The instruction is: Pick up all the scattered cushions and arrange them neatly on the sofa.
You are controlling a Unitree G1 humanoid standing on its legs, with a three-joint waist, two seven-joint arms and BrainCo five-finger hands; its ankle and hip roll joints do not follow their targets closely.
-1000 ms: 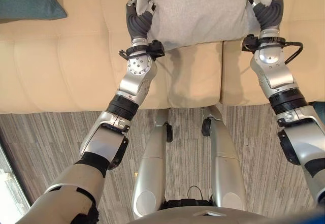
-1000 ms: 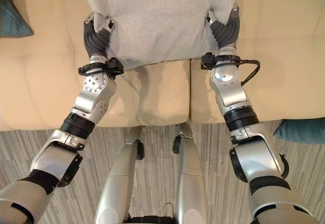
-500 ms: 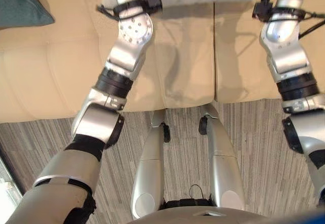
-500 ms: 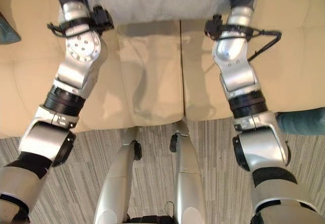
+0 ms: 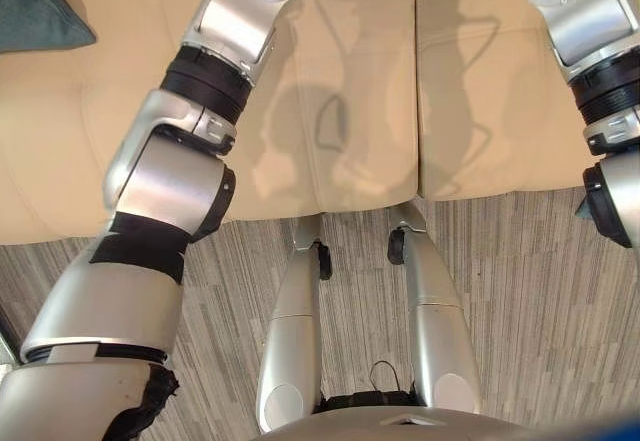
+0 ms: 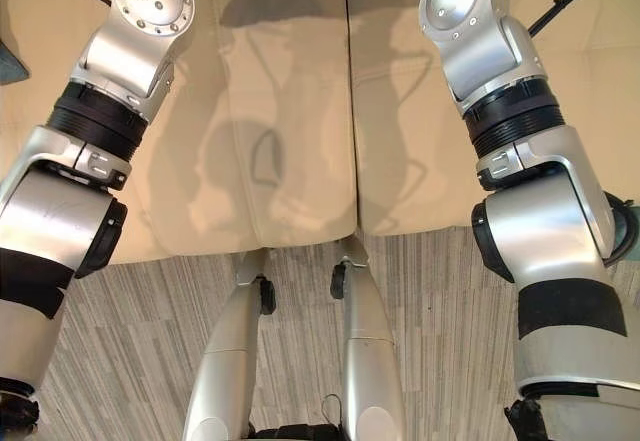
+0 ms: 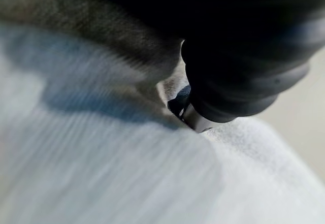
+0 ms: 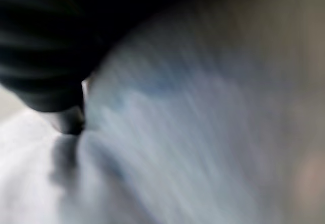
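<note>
Nearest is the striped floor (image 5: 520, 291), which meets the front edge of the beige sofa (image 5: 350, 81). A teal cushion lies on this strip of floor, at the right.

The sofa seat is bare across its middle, with one seam running from front to back. A teal cushion (image 5: 35, 6) sits at the far left corner of the seat.

The left arm (image 5: 200, 91) and right arm (image 6: 500, 91) reach over the seat toward its far edge, one on each side of the seam.

**Task's thing:** a grey cushion (image 7: 127, 173) of soft, finely ribbed cloth. It lies against the left hand (image 7: 244, 56), and the cloth dents where that hand meets it. The same grey cloth (image 8: 193, 132) presses against the right hand (image 8: 40, 56). It appears to be held between the two hands, out past the far edge of the seat.

**Grip:** cannot tell on either side. The fingers are buried in the cloth, so whether they are closed on it or only pressing is not shown.

**Step in hand (judgement):** setting the grey cushion against the sofa back.

**Recommended practice:**
- Keep both hands level, so the cushion goes down square to the seam.
- Seat its lower edge on the sofa before letting go.
- Draw both hands off together. The soft cloth can catch and pull the cushion askew.
- Leave room beside the teal cushion.
</note>
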